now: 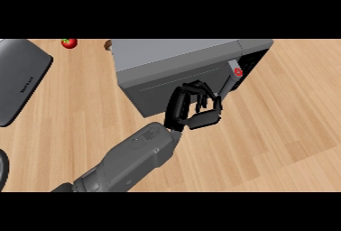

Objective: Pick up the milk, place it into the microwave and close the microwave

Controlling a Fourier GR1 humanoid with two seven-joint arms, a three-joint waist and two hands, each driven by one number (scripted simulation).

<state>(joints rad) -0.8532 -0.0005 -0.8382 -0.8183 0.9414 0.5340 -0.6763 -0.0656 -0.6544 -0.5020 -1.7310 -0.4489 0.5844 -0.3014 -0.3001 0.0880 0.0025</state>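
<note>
The grey microwave (180, 58) stands at the middle back of the wooden counter, and its dark front door (160, 92) looks shut or nearly shut. A door handle with a red mark (237, 71) is at its right end. My left hand (202, 118) is up against the door's front, with the fingers (193, 90) loosely bent and touching the door. It holds nothing. Its grey forearm (133, 158) comes in from the lower left. No milk shows anywhere in view. My right hand does not show.
A dark grey tray (20, 81) lies at the left edge. A small red fruit (68, 43) and a brown object (107, 43) sit at the back left of the microwave. A dark curved rim (2, 169) pokes in at the lower left. Bare wood lies to the right.
</note>
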